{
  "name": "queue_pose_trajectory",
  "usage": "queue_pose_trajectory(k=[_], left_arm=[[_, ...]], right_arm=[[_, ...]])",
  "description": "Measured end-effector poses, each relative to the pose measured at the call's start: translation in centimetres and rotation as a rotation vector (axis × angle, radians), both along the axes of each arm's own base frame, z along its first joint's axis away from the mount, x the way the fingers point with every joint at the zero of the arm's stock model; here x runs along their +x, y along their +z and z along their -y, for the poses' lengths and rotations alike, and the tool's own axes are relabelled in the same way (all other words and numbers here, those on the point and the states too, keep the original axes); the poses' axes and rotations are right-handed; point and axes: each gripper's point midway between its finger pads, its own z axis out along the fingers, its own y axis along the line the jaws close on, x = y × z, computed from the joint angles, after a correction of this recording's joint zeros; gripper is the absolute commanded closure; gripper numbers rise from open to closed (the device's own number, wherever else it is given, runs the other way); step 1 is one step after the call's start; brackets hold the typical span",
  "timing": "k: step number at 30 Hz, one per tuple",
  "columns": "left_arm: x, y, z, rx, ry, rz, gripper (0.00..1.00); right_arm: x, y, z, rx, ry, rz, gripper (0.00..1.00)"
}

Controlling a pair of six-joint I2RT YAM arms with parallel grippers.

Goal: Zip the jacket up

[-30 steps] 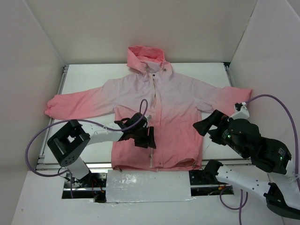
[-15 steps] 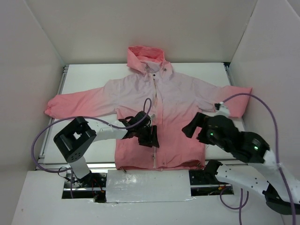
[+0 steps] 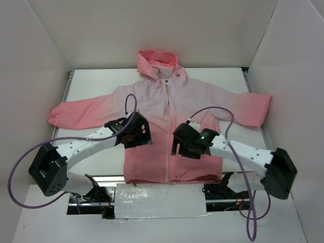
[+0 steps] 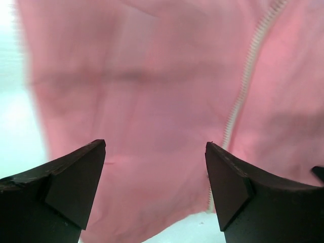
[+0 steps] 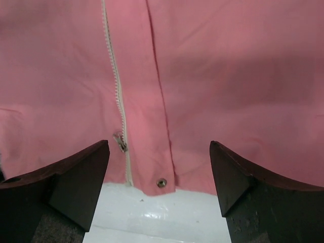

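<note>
Jacket [image 3: 167,114] lies flat, front up, at the centre of the white surface [image 3: 91,86], with the hood toward the top of the frame and the hem toward the bottom.

Left claw [image 4: 154,187]: spread, empty, over the lower panel. The zipper [image 4: 243,86] runs down the right of its view.

Right claw [image 5: 159,192]: spread, empty, over the hem. The slider [image 5: 120,140] sits low and left of centre in its view, just above the hem edge, with a snap [image 5: 161,182] just to its right.

Risks:
- The slider is small and lies off the right claw's midline, so closing here likely pinches cloth or flap, not the pull.
- If nothing pins the hem, hauling the slider up-frame probably drags and bunches the whole jacket.
- Thin cloth beside the teeth could jam in the slider.
- Cannot tell whether both tooth rows are seated in the slider. If not, the pull closes nothing.
</note>
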Motion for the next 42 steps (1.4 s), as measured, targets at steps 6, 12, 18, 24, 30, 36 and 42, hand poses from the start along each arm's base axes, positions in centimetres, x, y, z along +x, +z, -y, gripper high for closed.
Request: queue_pose_trajectory(k=[6, 12, 18, 24, 30, 36, 42], left_arm=[[0.3, 2.1, -5.1, 0.068, 0.144, 0.035, 0.08], [0.2, 3.3, -6.6, 0.060, 0.160, 0.053, 0.08], [0.0, 3.7, -6.6, 0.048, 0.121, 0.054, 0.08], [-0.6, 4.3, -4.5, -0.047, -0.004, 0.036, 0.13], [-0.8, 7.3, 0.5, -0.301, -0.190, 0.081, 0.21], [-1.7, 10.0, 4.2, -0.537, -0.366, 0.143, 0.36], [-2.0, 9.9, 5.8, -0.637, -0.434, 0.145, 0.30]], right_arm=[[-1.0, -5.4, -3.0, -0.106, 0.060, -0.112, 0.16], [-1.2, -8.3, -3.8, -0.175, 0.065, -0.161, 0.43], [-0.9, -8.4, -4.1, -0.176, 0.050, -0.156, 0.95], [-0.4, -7.5, -4.3, -0.156, 0.047, -0.120, 0.98], [2.2, 0.6, -5.4, 0.068, 0.063, 0.147, 1.00], [4.2, 6.8, -5.0, 0.293, 0.075, 0.389, 0.99], [3.9, 6.0, -4.9, 0.303, 0.153, 0.421, 0.73]])
